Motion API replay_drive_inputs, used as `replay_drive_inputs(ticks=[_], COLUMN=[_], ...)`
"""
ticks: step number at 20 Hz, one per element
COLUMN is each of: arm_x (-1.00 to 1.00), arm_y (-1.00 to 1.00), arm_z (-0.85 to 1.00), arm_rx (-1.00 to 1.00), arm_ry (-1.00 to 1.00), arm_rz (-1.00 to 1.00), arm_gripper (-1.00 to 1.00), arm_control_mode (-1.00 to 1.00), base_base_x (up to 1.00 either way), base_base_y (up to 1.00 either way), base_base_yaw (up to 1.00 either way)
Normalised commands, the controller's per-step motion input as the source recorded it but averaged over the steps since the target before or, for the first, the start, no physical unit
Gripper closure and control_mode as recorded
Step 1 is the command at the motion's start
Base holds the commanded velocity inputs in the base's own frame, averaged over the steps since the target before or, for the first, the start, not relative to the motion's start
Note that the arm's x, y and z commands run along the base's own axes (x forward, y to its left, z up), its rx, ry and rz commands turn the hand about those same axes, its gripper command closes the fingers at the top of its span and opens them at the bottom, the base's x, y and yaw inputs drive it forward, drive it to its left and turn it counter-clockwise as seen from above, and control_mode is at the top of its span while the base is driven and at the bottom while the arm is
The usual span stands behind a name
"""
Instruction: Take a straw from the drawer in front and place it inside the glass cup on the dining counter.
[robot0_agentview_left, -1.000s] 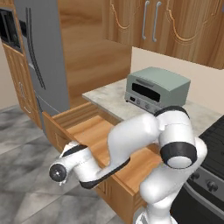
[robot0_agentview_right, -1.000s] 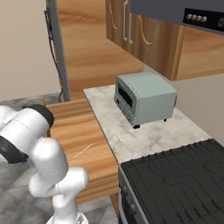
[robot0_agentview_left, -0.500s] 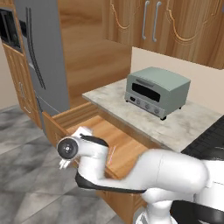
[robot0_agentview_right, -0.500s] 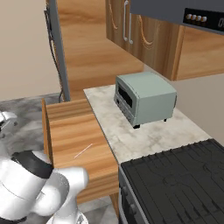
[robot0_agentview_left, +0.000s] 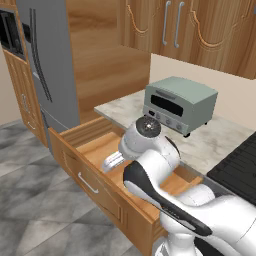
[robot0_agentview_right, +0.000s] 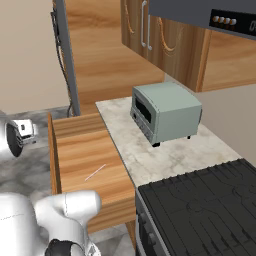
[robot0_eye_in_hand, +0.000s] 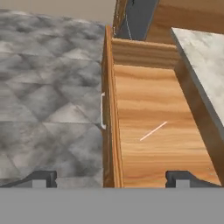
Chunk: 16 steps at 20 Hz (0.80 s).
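The drawer (robot0_agentview_left: 98, 191) (robot0_agentview_right: 79, 146) (robot0_eye_in_hand: 148, 97) stands pulled out, its silver bar handle (robot0_eye_in_hand: 103, 111) on the front. The straw (robot0_agentview_right: 95, 172) (robot0_eye_in_hand: 153, 130), a thin pale stick, lies slantwise on the drawer's wooden floor. My gripper (robot0_agentview_left: 112, 161) (robot0_agentview_right: 29, 135) (robot0_eye_in_hand: 111, 179) hangs above the drawer's front edge, short of the straw. It is open wide with nothing between its fingertips (robot0_eye_in_hand: 41, 178), and the drawer front runs between them in the hand view. The glass cup and the dining counter are out of view.
A grey toaster oven (robot0_agentview_left: 180, 102) (robot0_agentview_right: 162, 112) sits on the small marbled top (robot0_agentview_left: 215, 142) (robot0_agentview_right: 160, 155) behind the drawer. A black stove (robot0_agentview_right: 200, 205) adjoins it. A steel fridge (robot0_agentview_left: 45, 65) stands to the left. Grey tiled floor (robot0_eye_in_hand: 48, 87) lies before the drawer.
The arm has swung up from low in front of the drawer, carrying the hand up and over the drawer's front edge. The jaws stay open; the straw has not moved.
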Motion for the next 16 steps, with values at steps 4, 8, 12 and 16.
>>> replay_drive_inputs(ticks=[4, 8, 12, 16], arm_x=[0.1, 0.38, 0.55, 0.55], arm_y=[-0.93, -0.51, -0.21, -0.4], arm_z=[-0.08, -0.08, -0.19, -0.61], arm_rx=[0.14, 0.04, 0.01, 0.0], arm_ry=[0.43, 0.41, 0.4, 0.34], arm_rz=[-0.35, -0.47, -0.46, -0.42], arm_gripper=[-1.0, -1.0, -1.0, -1.0], arm_control_mode=[-1.0, -1.0, -1.0, -1.0], base_base_x=[0.0, 0.0, 0.0, 0.0], base_base_y=[0.0, 0.0, 0.0, 0.0], base_base_yaw=[0.0, 0.0, 0.0, 0.0])
